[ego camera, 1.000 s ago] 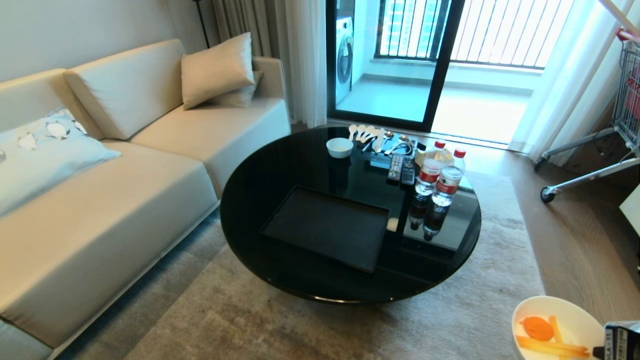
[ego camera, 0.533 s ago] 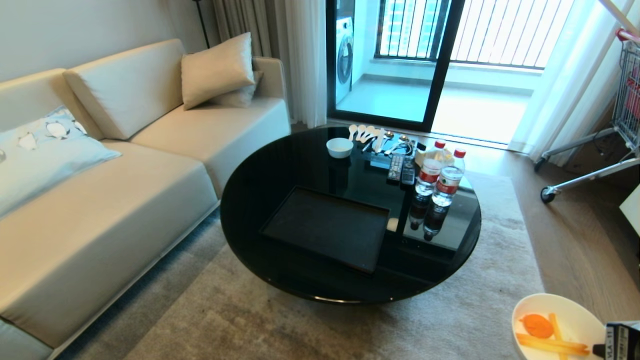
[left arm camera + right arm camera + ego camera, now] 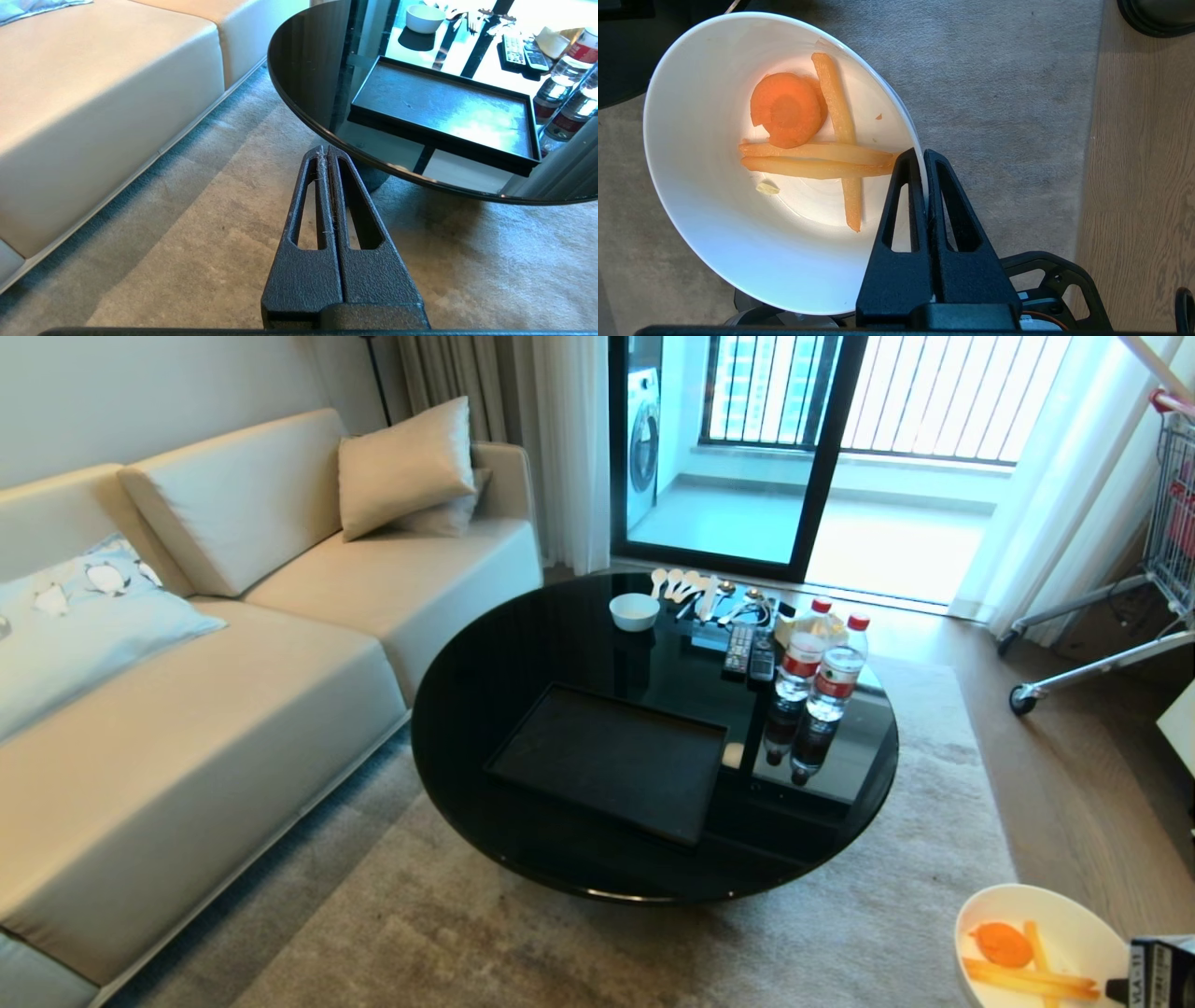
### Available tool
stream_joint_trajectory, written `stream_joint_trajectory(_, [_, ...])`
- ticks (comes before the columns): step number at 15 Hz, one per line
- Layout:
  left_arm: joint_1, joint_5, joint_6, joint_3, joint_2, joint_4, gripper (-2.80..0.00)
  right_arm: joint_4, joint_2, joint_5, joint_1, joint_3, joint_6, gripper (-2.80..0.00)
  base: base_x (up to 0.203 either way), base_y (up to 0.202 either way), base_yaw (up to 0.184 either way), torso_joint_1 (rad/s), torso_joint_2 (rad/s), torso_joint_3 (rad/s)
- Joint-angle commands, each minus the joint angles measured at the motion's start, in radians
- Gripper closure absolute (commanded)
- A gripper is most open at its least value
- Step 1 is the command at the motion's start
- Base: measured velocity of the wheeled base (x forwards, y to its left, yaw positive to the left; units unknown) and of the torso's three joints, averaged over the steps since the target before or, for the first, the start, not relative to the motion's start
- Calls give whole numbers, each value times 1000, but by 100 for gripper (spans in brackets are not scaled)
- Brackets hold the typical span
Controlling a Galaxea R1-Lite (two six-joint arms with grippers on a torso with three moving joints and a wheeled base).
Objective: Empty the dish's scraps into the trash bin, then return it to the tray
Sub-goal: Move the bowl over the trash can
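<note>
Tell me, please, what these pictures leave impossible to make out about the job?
- Trash bin: mostly cut off by the right wrist view's top right corner.
- Dish: cut off by the head view's bottom edge.
- Right gripper: its body hides the dish rim behind it in the right wrist view.
- Spoons: too small to count.

dish [image 3: 1036, 943] cut off by frame edge

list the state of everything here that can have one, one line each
dish: held off the table by its rim, scraps inside
scraps: in the dish, not dumped yet
right gripper: shut on the dish rim
left gripper: shut, holding nothing, over the rug
tray: on the round table, nothing on it
small bowl: upright at the table's far side
water bottles: upright, capped
</note>
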Motion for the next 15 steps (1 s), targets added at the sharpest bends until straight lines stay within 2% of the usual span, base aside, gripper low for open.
stream_joint_trajectory(1, [0, 1, -1, 0, 0, -1, 0, 3, 1, -3, 0, 1, 3, 0, 0, 0, 0, 0, 0, 0])
stream_joint_trajectory(6, [0, 1, -1, 0, 0, -1, 0, 3, 1, -3, 1, 3, 4, 0, 1, 1, -12, 0, 0, 1])
stream_joint_trajectory(15, [0, 1, -1, 0, 0, -1, 0, 7, 1, -3, 1, 4, 6, 0, 1, 8, -160, 1, 3, 1])
